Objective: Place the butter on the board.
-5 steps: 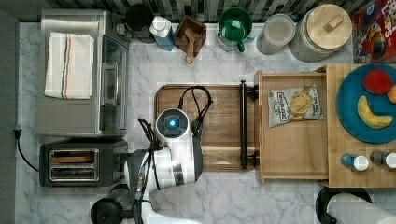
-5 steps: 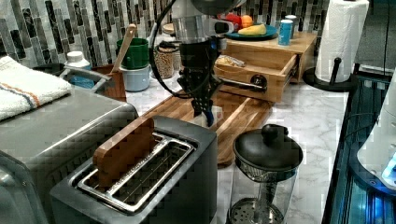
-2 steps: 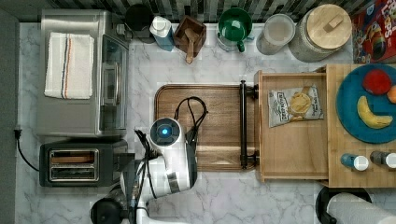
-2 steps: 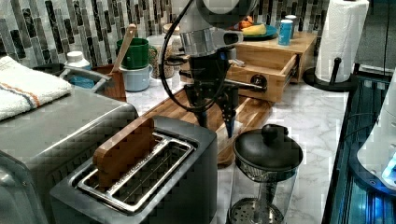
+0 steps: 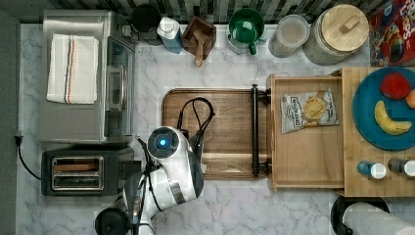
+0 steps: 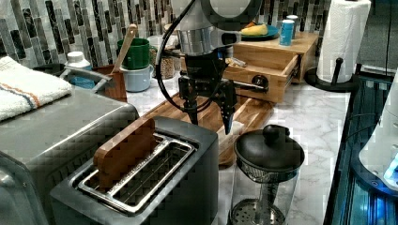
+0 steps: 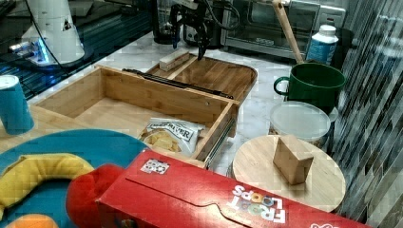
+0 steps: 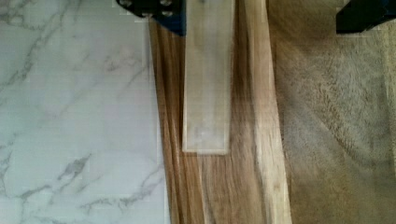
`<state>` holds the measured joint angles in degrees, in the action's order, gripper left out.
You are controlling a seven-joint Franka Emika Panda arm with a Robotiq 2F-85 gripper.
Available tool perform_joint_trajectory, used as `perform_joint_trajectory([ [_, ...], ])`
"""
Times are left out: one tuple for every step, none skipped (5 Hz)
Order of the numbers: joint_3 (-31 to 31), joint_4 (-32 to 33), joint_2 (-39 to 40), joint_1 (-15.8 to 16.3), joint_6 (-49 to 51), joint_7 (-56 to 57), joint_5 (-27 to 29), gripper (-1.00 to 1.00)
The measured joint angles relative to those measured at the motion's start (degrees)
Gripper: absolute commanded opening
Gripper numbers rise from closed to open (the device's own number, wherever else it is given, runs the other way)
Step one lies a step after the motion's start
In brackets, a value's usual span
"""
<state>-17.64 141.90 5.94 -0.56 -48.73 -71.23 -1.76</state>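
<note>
Butter (image 7: 174, 59) on board (image 7: 223, 76), jaws apart above

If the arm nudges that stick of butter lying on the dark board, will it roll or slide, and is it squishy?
The butter is a long flat-sided block lying along the board's raised edge, so it would probably slide, not roll. Its crisp corners suggest it is fairly firm, though a hard squeeze might dent it. The open gripper hangs above it, not touching.

White marble counter (image 5: 313, 205), striped tile backsplash (image 6: 56, 28)

Red cereal box (image 7: 209, 199): "FROOT LOOPS". Chips bag (image 7: 170, 134): "DEEP RIVER".
</note>
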Motion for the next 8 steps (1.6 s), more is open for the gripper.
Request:
perform_joint_trajectory([
  [0.1, -0.11, -0.17, -0.09, 0.42, 0.0, -0.02, 1.0],
  [0.08, -0.11, -0.19, 0.0, 0.53, 0.0, -0.01, 1.0],
  [-0.22, -0.11, -0.17, 0.07, 0.53, -0.11, 0.64, 1.0],
  [-0.48, -0.11, -0.18, 0.09, -0.31, -0.17, 0.63, 1.0],
  [-0.6, -0.11, -0.12, 0.07, -0.39, -0.17, -0.27, 1.0],
  [-0.62, -0.11, -0.15, 0.08, -0.36, -0.17, -0.33, 1.0],
  [-0.59, -0.11, -0.16, 0.41, 0.39, -0.17, -0.34, 1.0],
  [-0.88, 0.0, -0.15, 0.48, 0.73, -0.17, -0.33, 1.0],
])
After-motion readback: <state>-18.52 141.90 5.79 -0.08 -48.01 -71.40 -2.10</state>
